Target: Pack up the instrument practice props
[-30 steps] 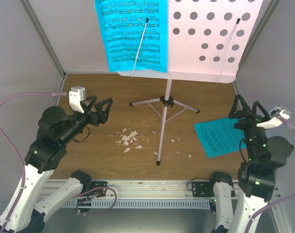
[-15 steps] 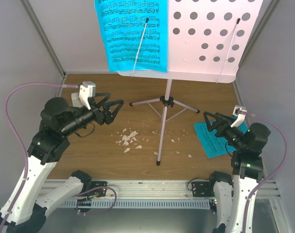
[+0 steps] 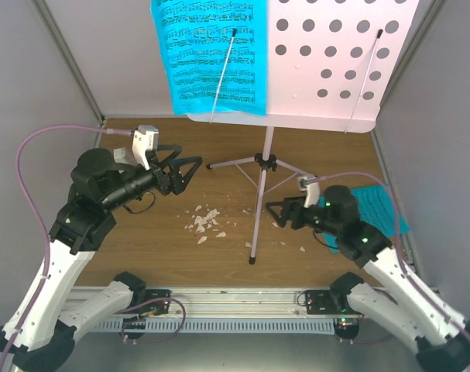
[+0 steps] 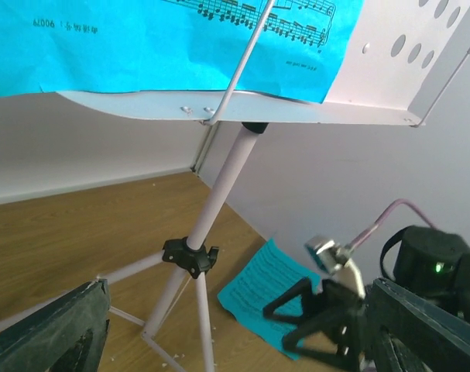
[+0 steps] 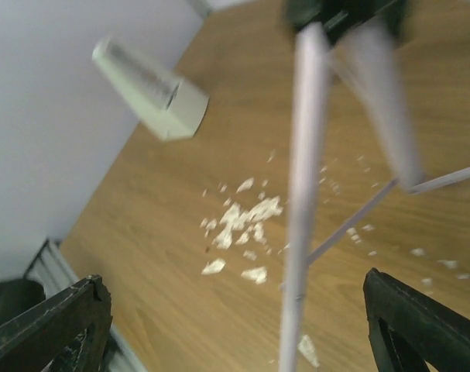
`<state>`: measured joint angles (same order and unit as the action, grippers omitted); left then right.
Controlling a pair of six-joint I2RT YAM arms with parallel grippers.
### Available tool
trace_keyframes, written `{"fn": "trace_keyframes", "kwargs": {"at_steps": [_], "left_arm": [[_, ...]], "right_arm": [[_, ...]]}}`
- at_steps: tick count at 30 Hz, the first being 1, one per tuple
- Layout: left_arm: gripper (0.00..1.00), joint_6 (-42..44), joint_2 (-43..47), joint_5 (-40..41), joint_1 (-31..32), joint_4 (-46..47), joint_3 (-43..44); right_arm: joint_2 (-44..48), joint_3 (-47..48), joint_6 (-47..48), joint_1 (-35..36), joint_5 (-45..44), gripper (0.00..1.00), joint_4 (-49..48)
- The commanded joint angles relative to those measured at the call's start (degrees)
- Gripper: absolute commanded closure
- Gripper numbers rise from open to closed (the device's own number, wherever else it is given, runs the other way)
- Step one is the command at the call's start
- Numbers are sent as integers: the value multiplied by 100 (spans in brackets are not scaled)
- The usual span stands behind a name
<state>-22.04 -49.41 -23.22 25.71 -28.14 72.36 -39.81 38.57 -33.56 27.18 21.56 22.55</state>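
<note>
The tall pale-lilac tripod music stand (image 3: 296, 89) stands midway between the side edges. Its thin hole-perforated plate is tilted back so slim wire arms (image 3: 224, 74) pin a cyan sheet-music page (image 3: 211, 58) flat against it. A second cyan page (image 3: 383, 208) lies limp by the right edge. The small white pyramid metronome (image 5: 151, 91) (blurred from the right wrist, partly hidden in the top view) sits toward the left edge. The left gripper (image 3: 190, 177) and right gripper (image 3: 272, 213) flank the smooth pole, both spread wide and empty, probably to grasp it.
</note>
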Motion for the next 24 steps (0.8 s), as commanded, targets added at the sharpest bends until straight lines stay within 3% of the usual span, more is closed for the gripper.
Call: {"fn": "trace_keyframes", "kwargs": {"at_steps": [1,7,13,20,24], "left_arm": [[9,42,-29,-19,-25,131,327],[5,201,-219,-184,-29,18,761],[5,291,-614,-395,-31,-44,1320],[12,414,-1312,-64,-29,-235,2086],[15,389,-1598,-183,-11,-150,2414]], "right_arm": [[-537,424,99,1576,-1616,11,-537],[-982,2029,825,2913,-1943,15,-309],[-1429,3609,1129,2951,-1511,20,-356],[-2361,5470,1407,2938,-2860,20,175],[-2842,6353,1397,2679,-3009,20,525]]}}
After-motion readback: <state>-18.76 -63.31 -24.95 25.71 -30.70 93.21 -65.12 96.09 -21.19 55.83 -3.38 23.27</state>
